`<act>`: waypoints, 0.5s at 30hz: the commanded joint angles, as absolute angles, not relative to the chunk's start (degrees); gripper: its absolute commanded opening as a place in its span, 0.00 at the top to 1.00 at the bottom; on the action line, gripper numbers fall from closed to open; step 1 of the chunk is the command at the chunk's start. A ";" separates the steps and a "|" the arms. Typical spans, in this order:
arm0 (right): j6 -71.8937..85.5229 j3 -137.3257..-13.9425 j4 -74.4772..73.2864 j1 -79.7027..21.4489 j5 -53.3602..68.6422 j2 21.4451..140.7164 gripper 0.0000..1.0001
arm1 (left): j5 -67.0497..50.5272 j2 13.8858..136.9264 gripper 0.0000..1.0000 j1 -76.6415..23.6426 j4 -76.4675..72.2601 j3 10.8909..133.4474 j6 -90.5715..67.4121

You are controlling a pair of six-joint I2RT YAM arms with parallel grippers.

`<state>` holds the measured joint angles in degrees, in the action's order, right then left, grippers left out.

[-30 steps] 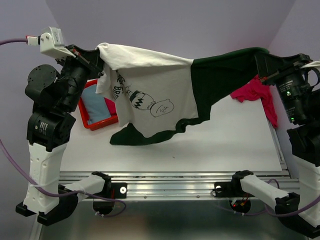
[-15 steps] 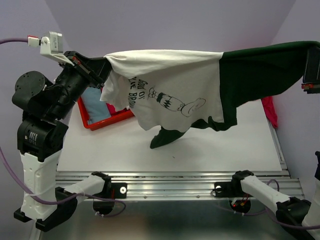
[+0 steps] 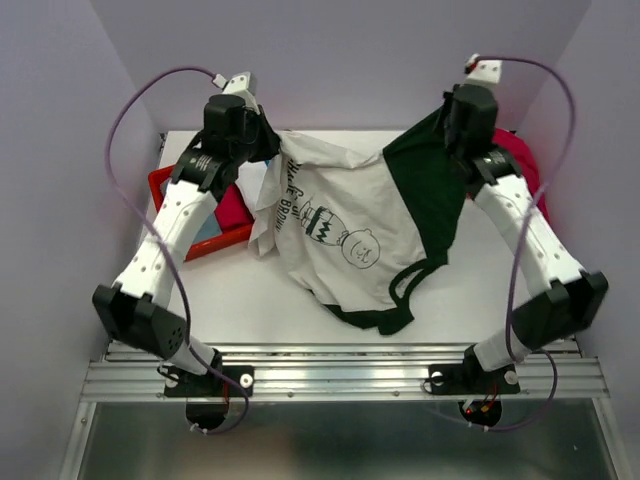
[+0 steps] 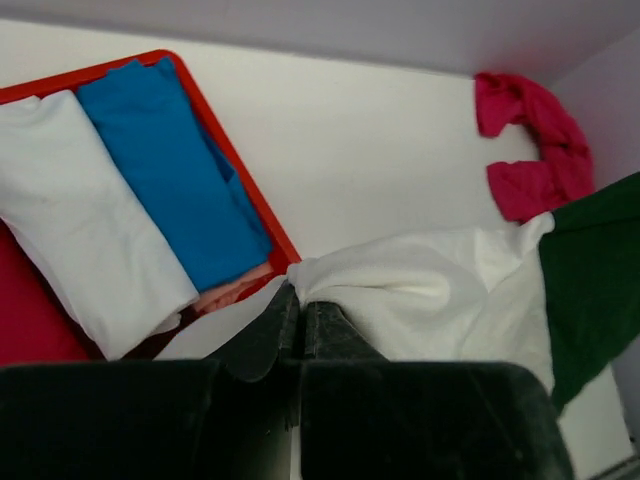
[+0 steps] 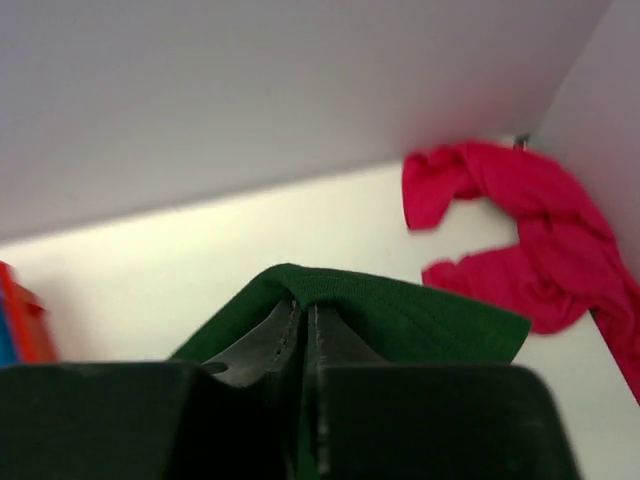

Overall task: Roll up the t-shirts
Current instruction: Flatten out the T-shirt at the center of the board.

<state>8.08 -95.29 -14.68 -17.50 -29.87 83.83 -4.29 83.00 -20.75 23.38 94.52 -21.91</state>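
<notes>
Because the left claw point(image 4: 300, 305) is clenched on the white edge and the right claw point(image 5: 303, 310) on the green edge, the cream-white t-shirt point(image 3: 345, 225) spans crosswise between them, its loose body trailing nearward onto the bench point(image 3: 490, 290).

Your top view looks down on the worktop point(image 3: 230, 290) from above and behind the arm bases point(image 3: 200, 380) at its near edge. Your left wrist view sits close behind its jaws and faces the far right corner, past the red tray point(image 4: 235, 166). Your right wrist view faces the far edge. Both wrist views share the pink t-shirt point(image 4: 525, 190) there.
</notes>
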 commanded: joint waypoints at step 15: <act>23.02 -74.64 -22.24 -14.41 -13.90 86.68 0.12 | 1.93 84.22 0.06 -16.26 23.38 88.80 -20.91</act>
<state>16.49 -80.16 -22.76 -14.31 -21.56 95.98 0.75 95.50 -15.70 26.72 94.11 -20.64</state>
